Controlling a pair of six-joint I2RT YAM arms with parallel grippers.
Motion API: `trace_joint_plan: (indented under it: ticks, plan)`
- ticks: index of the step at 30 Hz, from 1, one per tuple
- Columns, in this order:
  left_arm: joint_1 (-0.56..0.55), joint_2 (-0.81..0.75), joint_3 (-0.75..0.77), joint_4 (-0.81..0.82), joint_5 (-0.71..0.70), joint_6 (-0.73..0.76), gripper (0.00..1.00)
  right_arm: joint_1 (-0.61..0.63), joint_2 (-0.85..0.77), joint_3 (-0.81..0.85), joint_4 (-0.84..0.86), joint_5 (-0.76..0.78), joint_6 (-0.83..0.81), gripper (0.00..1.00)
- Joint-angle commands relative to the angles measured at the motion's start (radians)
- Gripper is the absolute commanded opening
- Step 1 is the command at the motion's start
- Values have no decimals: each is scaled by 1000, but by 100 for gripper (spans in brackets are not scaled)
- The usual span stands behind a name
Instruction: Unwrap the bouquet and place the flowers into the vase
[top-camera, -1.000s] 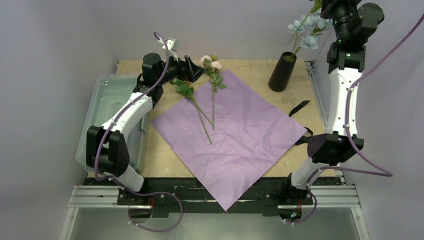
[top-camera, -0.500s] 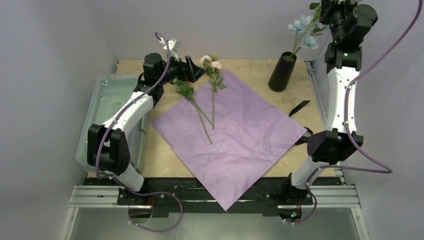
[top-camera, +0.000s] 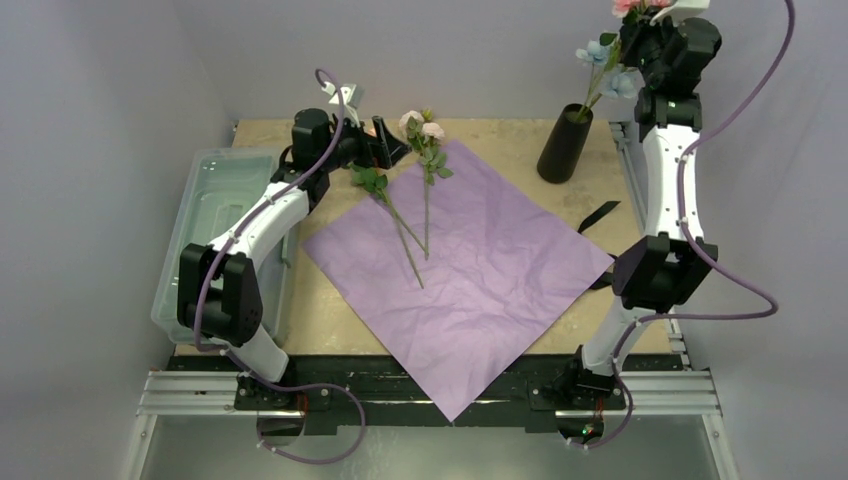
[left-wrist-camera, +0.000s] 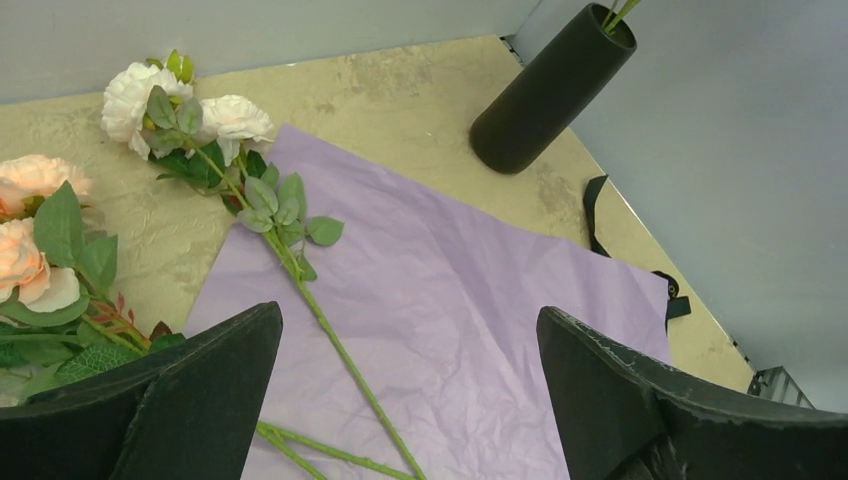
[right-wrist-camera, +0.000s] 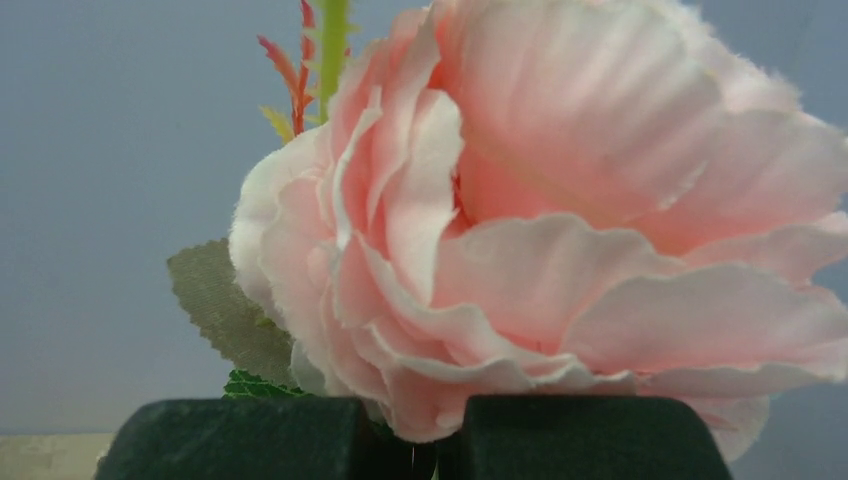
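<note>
The black vase (top-camera: 565, 143) (left-wrist-camera: 545, 90) stands at the back right with pale blue flowers (top-camera: 603, 60) in it. High above and just right of it, my right gripper (top-camera: 640, 35) (right-wrist-camera: 440, 450) is shut on the stem of a pink rose (top-camera: 628, 5) (right-wrist-camera: 560, 220). The lilac wrapping paper (top-camera: 460, 260) (left-wrist-camera: 450, 300) lies flat and open. White roses (top-camera: 420, 125) (left-wrist-camera: 190, 105) on long stems lie across its far corner, with peach roses (left-wrist-camera: 25, 220) beside them. My left gripper (top-camera: 378, 140) (left-wrist-camera: 408, 315) hovers open over those stems, holding nothing.
A clear plastic bin (top-camera: 205, 220) sits along the table's left edge beside my left arm. The black ribbon (top-camera: 598, 215) (left-wrist-camera: 600, 215) lies off the paper's right edge, near my right arm. Grey walls close in on the back and both sides.
My right arm has swung left toward the vase, carrying the pink rose, which now shows at the top of the view. My left gripper has dropped slightly lower, still open.
</note>
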Motion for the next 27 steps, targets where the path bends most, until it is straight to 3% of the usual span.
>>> trace_joint_plan:
  ticks: [1,5,13,27]
  plan:
    - [-1,-5,24,-19,-23,27,100,29,40,-7,-2,-21,-11,1]
    - [-1,5,24,-59,-40,31,100,56,80,1,-18,-15,-35,13]
    - [1,22,32,-150,-123,11,100,91,109,13,-22,1,-68,54]
    - [71,-19,-52,-201,-252,-111,100,91,30,-19,-45,-23,-37,90]
